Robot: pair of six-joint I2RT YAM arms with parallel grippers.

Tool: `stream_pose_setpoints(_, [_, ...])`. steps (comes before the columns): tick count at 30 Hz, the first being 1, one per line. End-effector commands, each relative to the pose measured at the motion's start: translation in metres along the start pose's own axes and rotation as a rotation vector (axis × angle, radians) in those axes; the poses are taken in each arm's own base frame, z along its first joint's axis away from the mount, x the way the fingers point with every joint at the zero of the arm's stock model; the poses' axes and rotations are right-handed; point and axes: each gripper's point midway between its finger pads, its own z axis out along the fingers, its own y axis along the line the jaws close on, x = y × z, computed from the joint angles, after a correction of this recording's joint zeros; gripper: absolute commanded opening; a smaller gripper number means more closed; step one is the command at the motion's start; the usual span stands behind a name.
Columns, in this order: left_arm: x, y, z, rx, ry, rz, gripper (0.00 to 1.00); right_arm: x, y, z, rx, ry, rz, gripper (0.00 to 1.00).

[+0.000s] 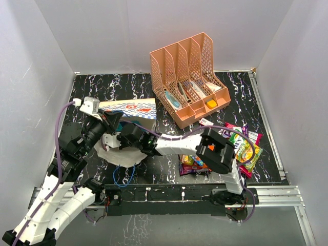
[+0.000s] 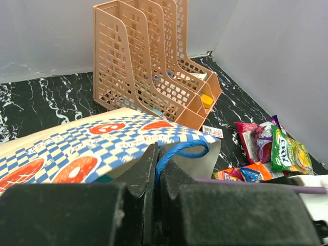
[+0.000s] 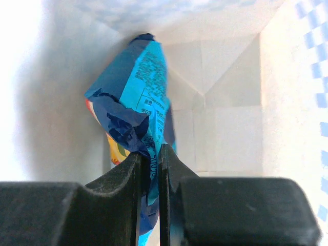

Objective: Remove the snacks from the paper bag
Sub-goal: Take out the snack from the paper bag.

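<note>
Deep inside the paper bag (image 2: 77,148), the right end effector (image 3: 150,166) clamps a blue snack packet (image 3: 137,97), its lower end hidden. The left end effector (image 2: 155,169) pinches the bag's cord handle (image 2: 182,148).

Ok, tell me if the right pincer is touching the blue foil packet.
Touching: the right wrist view shows the right pincer shut on the edge of the crumpled blue foil packet.

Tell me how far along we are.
Done: several foil snack packets lie on the black marbled table. In hand: the left gripper pinches the blue cord handle of the checked cream paper bag; the right gripper, inside, is shut on a blue foil packet. Left: pulling it out; anything behind is hidden.
</note>
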Motion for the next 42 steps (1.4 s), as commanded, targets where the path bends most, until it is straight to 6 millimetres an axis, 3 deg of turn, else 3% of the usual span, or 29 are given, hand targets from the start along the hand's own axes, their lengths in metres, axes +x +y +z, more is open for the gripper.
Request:
stream_pose_setpoints(1, [-0.024,-0.003,0.001,-0.008,-0.047,-0.005,0.00,-0.071,-0.058,-0.043,0.111,-0.240,0.109,0.08])
stream_pose_setpoints(6, [-0.032,0.005,0.007,-0.065,-0.034,0.001,0.00,-0.096,-0.067,-0.078,0.104,-0.357,0.167,0.08])
stream_pose_setpoints(12, [-0.038,0.016,0.019,-0.141,-0.004,0.002,0.00,-0.121,-0.092,-0.128,0.150,-0.480,0.212,0.08])
stream_pose_setpoints(20, [-0.045,-0.001,0.032,-0.060,0.009,-0.012,0.00,-0.134,-0.109,-0.158,0.179,-0.535,0.234,0.08])
stream_pose_setpoints(25, [-0.051,0.005,0.039,-0.105,0.033,-0.014,0.00,-0.151,-0.131,-0.191,0.213,-0.603,0.285,0.08])
stream_pose_setpoints(34, [-0.069,0.033,0.057,-0.292,0.059,-0.005,0.00,-0.174,-0.176,-0.271,0.301,-0.728,0.392,0.08])
stream_pose_setpoints(37, [-0.071,0.041,0.065,-0.348,0.093,0.006,0.00,-0.179,-0.198,-0.312,0.364,-0.783,0.441,0.08])
stream_pose_setpoints(42, [-0.067,0.060,0.072,-0.460,0.156,0.035,0.00,-0.170,-0.238,-0.369,0.531,-0.792,0.533,0.08])
